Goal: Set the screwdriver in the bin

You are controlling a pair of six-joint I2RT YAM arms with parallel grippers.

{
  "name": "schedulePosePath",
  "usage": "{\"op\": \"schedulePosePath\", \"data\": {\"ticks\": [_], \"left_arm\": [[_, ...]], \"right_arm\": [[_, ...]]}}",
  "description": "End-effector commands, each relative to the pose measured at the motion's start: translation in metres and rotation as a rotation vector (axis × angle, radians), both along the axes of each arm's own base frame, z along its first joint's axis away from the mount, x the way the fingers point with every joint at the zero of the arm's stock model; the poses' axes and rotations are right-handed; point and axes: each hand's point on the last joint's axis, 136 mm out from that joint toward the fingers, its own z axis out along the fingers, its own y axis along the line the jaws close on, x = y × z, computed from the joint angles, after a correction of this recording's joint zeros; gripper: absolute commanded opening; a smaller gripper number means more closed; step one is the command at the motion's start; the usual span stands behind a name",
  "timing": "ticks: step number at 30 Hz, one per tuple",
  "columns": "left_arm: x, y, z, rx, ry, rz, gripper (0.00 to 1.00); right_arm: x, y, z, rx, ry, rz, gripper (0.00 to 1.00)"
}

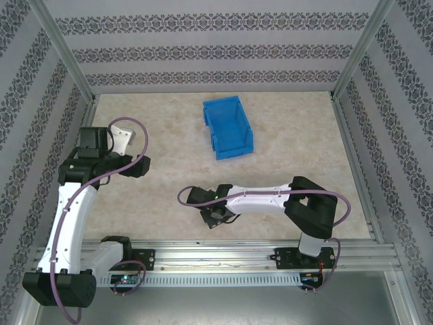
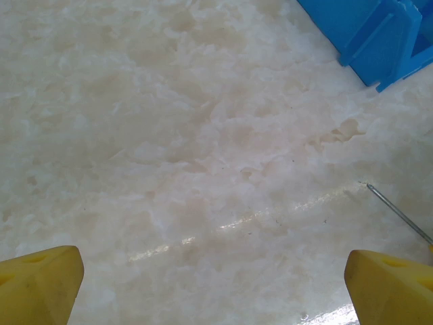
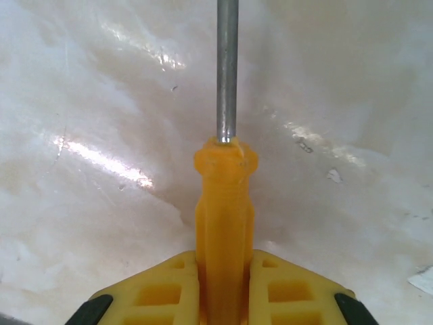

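The worktop (image 1: 284, 135) is covered in a pale, cream-and-beige marbled finish, glossy enough that streaks of light are reflected in both wrist views. It is enclosed on three sides by walls (image 1: 203, 40) papered in light bands alternating with dark ornamental bands, and aluminium posts (image 1: 64, 51) are set at the corners. A metal rail (image 1: 223, 254) runs along the near edge, where the arm bases are bolted. The bin (image 1: 228, 127) is placed near the middle of the far half, open side up. The screwdriver (image 3: 224, 223) is clamped by its orange-yellow handle in the right pincer (image 3: 224, 271), near the front edge and well apart from the bin, its shaft pointing away from the fingers. The left pincer (image 2: 213, 284) is spread wide over bare surface, with nothing held.
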Motion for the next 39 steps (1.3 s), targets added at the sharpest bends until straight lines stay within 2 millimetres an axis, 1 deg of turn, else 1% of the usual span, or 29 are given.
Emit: {"op": "schedulePosePath", "data": {"ticks": [1, 6, 10, 15, 19, 23, 27, 32, 35, 39], "left_arm": [[-0.002, -0.002, 0.007, -0.016, -0.004, 0.004, 0.99], [0.000, -0.002, 0.005, -0.017, 0.003, 0.001, 0.99], [0.001, -0.003, 0.003, -0.018, 0.005, -0.001, 0.99], [0.001, -0.003, 0.005, -0.016, -0.002, -0.003, 0.99], [0.000, -0.003, 0.007, -0.021, -0.003, -0.004, 0.99], [-0.002, -0.006, 0.010, -0.038, -0.002, -0.011, 0.99], [-0.004, -0.007, 0.012, -0.043, 0.000, -0.015, 0.99], [-0.008, -0.007, 0.011, -0.031, 0.004, -0.021, 0.99], [-0.011, -0.007, 0.009, -0.030, 0.011, -0.022, 0.99], [-0.015, -0.007, 0.009, -0.031, 0.014, -0.024, 0.99]], "right_arm": [[0.005, -0.009, 0.016, 0.016, -0.044, -0.029, 0.15], [0.006, -0.019, 0.035, 0.064, -0.064, -0.058, 0.15], [0.012, -0.033, 0.053, 0.112, -0.083, -0.097, 0.15], [0.028, -0.055, 0.078, 0.167, -0.118, -0.144, 0.16], [0.047, -0.072, 0.094, 0.201, -0.144, -0.187, 0.16], [0.073, -0.084, 0.108, 0.205, -0.169, -0.207, 0.17], [0.103, -0.088, 0.117, 0.225, -0.175, -0.223, 0.16], [0.152, -0.088, 0.134, 0.244, -0.202, -0.233, 0.16], [0.182, -0.088, 0.135, 0.247, -0.205, -0.241, 0.16], [0.216, -0.084, 0.129, 0.250, -0.199, -0.247, 0.16]]}}
